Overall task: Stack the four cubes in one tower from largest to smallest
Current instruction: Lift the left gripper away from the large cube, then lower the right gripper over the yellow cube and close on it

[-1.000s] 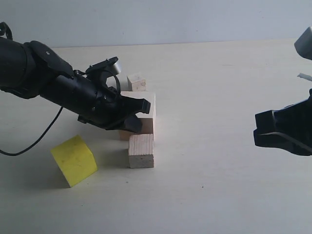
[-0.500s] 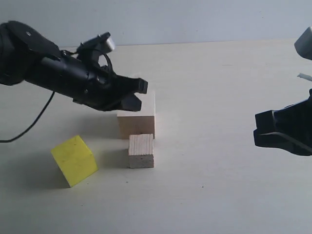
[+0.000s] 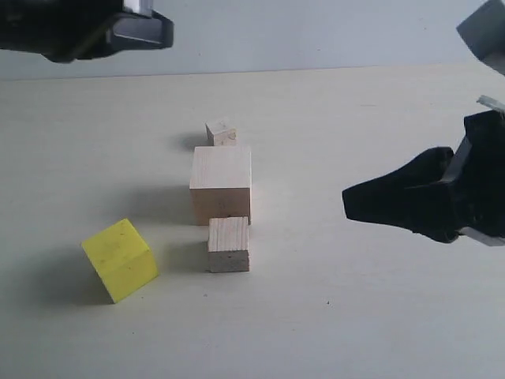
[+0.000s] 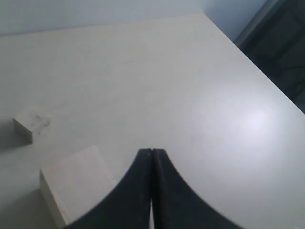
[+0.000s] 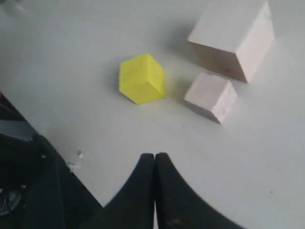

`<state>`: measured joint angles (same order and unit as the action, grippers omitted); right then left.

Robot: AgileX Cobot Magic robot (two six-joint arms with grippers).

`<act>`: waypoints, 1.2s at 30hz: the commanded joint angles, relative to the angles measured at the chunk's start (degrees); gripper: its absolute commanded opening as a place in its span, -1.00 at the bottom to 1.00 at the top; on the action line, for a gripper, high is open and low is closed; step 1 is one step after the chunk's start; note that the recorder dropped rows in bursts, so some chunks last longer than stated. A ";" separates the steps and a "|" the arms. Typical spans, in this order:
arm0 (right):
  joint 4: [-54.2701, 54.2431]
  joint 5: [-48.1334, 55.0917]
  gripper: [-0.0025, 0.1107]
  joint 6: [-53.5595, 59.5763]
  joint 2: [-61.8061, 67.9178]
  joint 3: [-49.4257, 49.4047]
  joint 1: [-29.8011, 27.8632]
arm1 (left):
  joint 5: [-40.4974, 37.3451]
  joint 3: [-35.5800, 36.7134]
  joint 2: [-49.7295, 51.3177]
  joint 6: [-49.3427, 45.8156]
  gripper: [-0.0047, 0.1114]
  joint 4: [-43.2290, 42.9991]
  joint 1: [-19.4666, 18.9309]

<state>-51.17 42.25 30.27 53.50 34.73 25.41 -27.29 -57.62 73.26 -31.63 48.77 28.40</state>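
All four cubes lie apart on the table; no tower stands. The largest pale wood cube is in the middle. Right in front of it rests the smaller wood cube, and the tiny wood cube sits just behind. The yellow cube lies at front left, turned at an angle. My left gripper is shut and empty, raised high at the upper left. My right gripper is shut and empty, to the right of the cubes.
The pale table runs to a light wall at the back. In the left wrist view the table's edge drops off beside dark furniture. Black robot parts fill a corner of the right wrist view.
My left arm has lifted off the largest cube and pulled up to the upper left. My right gripper has moved leftward toward the cubes. The cubes have not moved.
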 commanded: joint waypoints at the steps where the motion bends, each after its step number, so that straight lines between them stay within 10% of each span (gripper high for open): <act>1: -9.78 0.19 -0.96 16.54 2.45 1.71 0.94 | -0.30 0.06 -4.83 3.47 -0.92 -5.46 -2.82; 12: -7.94 -6.08 -0.96 19.57 16.36 10.75 16.41 | -6.97 0.06 -13.62 4.89 -0.92 -7.61 -7.96; 25: 8.35 -9.38 -0.96 12.72 37.22 26.56 29.92 | -12.19 0.06 -24.40 28.20 -0.92 -36.13 -7.96; 36: 31.87 -0.12 -0.96 -20.86 53.07 48.26 32.61 | -17.02 0.06 -32.86 30.82 -0.92 -38.04 -7.96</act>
<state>-22.64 37.33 16.52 104.16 77.90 57.87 -43.14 -57.62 41.87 -1.48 11.37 20.61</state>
